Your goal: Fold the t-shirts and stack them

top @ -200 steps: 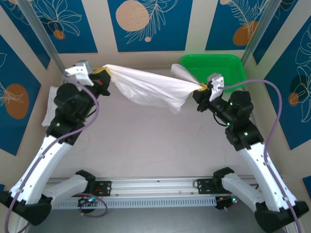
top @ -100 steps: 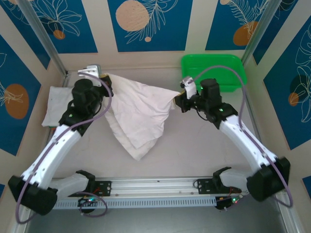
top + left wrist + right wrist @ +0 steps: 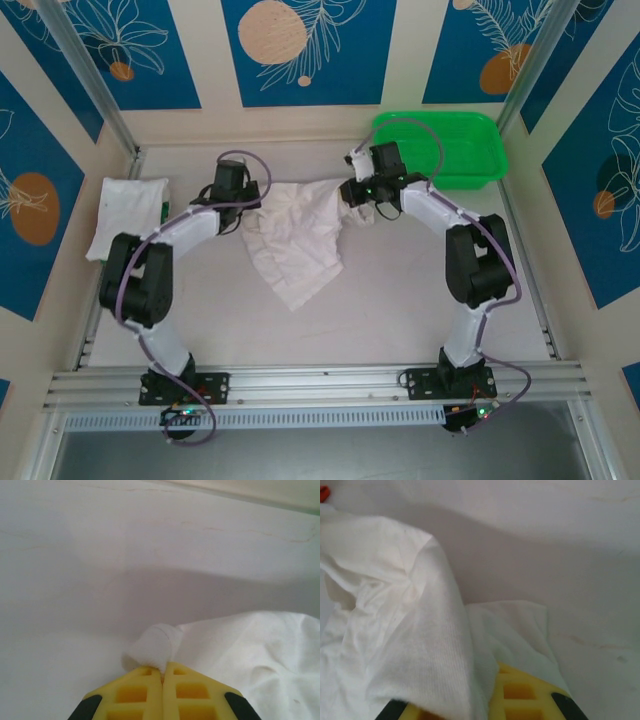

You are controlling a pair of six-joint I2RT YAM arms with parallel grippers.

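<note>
On the table (image 3: 400,300) the t-shirt (image 3: 295,240) now lies, lowered from midair

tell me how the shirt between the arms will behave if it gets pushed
Likely floppy: the shirt lies crumpled in folds on the table. Pushed, it would probably bunch rather than slide whole. It seems thin, bunching into a small tuft where the left gripper pinches it.

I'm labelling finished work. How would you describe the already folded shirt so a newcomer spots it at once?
Start at the left edge of the table. A white shirt lies there, folded into a flat rectangle; the other white shirt sprawls crumpled mid-table.
</note>
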